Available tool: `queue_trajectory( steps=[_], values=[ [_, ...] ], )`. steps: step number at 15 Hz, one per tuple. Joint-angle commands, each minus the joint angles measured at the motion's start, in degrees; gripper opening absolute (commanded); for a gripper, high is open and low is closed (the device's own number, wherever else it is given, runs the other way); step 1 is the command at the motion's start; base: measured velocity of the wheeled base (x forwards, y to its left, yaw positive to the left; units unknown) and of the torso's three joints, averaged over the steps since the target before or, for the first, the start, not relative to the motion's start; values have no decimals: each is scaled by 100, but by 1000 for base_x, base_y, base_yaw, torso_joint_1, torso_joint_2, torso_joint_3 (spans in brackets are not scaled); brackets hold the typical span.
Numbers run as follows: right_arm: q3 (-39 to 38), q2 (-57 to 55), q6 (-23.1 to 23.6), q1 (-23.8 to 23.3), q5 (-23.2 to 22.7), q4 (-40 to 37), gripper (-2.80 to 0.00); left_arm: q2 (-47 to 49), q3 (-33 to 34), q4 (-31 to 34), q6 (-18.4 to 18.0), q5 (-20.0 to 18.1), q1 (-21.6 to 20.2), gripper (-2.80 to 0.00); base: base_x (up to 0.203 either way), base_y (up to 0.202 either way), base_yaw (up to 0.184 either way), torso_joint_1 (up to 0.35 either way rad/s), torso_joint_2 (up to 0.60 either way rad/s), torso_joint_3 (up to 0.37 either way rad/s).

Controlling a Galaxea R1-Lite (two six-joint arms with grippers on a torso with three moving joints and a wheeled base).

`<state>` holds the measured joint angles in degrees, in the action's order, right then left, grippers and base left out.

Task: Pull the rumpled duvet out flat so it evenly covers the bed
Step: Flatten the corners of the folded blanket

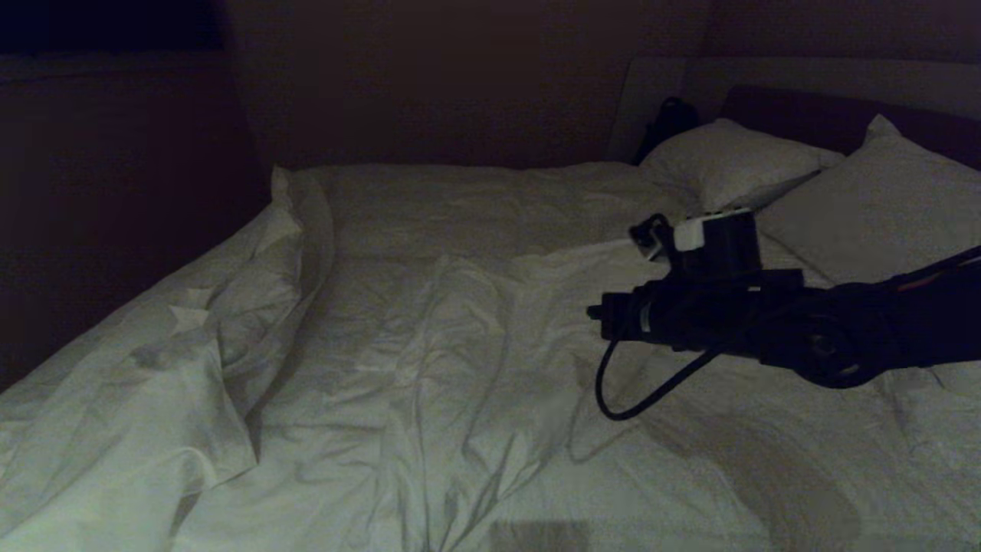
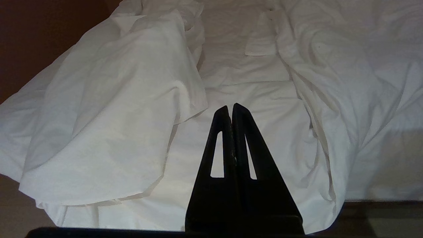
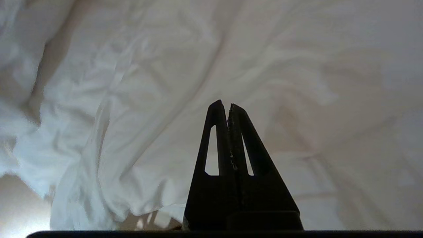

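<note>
Between the pressed-together fingers of the right gripper (image 3: pixel 228 105) nothing was held; the jaws were fully closed and empty, hanging above wrinkled white cloth without touching it. Directly beneath and ahead of those tips lay the duvet (image 1: pixel 475 360), its long creases running away from the gripper toward the foot of the bed (image 1: pixel 490 192). Farther out, to the gripper's far side across the mattress, the duvet was bunched into a thick fold along the bed's left edge, leaving a strip of flatter sheet (image 2: pixel 238 69) bare. Behind the right arm sat two pillows (image 1: pixel 736 161) by the headboard. The left gripper (image 2: pixel 230 107), also closed and empty, hung parked near the bed's edge, closer to that heaped fold. Judging from this, the bunched side would need pulling outward.
</note>
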<state>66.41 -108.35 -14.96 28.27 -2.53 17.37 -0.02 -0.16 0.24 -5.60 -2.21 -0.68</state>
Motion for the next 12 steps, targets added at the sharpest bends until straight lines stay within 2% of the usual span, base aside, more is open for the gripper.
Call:
queue_trajectory(
  steps=[1,12],
  values=[
    [77,-544,28,417,48,595,-280,2,-2,2,-3,1,-2,-280,0,0,0,0,0,0],
    [-146,-1443,125,1506,367,1225,-280,2,-2,2,-3,1,-2,-280,0,0,0,0,0,0]
  ],
)
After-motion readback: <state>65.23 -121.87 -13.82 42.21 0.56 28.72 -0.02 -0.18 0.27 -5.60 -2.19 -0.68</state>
